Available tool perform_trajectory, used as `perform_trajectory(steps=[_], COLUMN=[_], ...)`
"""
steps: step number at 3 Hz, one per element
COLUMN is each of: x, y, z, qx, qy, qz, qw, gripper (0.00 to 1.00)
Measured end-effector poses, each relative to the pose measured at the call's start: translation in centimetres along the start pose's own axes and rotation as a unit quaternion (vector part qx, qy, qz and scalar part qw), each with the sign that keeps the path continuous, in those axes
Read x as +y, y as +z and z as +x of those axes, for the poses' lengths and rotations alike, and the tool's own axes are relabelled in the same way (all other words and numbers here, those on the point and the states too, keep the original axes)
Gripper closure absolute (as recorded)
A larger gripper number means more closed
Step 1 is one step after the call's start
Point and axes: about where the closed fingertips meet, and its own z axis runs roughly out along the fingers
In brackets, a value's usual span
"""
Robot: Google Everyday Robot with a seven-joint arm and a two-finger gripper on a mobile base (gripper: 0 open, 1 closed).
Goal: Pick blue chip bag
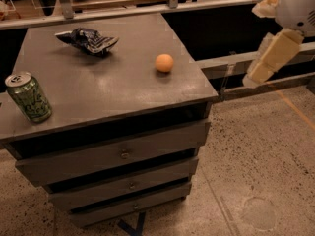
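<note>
The blue chip bag (87,40) lies crumpled and flat on the far left part of the grey cabinet top (108,87); it is dark navy foil with white markings. My gripper (269,58), cream coloured under a white arm, hangs in the air at the right edge of the view. It is off the cabinet's right side, well apart from the bag, and holds nothing that I can see.
An orange ball (164,63) sits on the cabinet top right of the bag. A green soda can (28,97) stands upright at the front left edge. The cabinet has three drawers (123,154). A metal rail (147,9) runs behind. Speckled floor (266,171) lies to the right.
</note>
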Motion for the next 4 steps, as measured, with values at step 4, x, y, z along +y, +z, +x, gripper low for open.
perform_trajectory(steps=[4], x=[-9.2], y=[10.1], z=[-10.4], qx=[-0.181], qy=[0.062], qz=[-0.004], qw=[0.9815], gripper=[0.00])
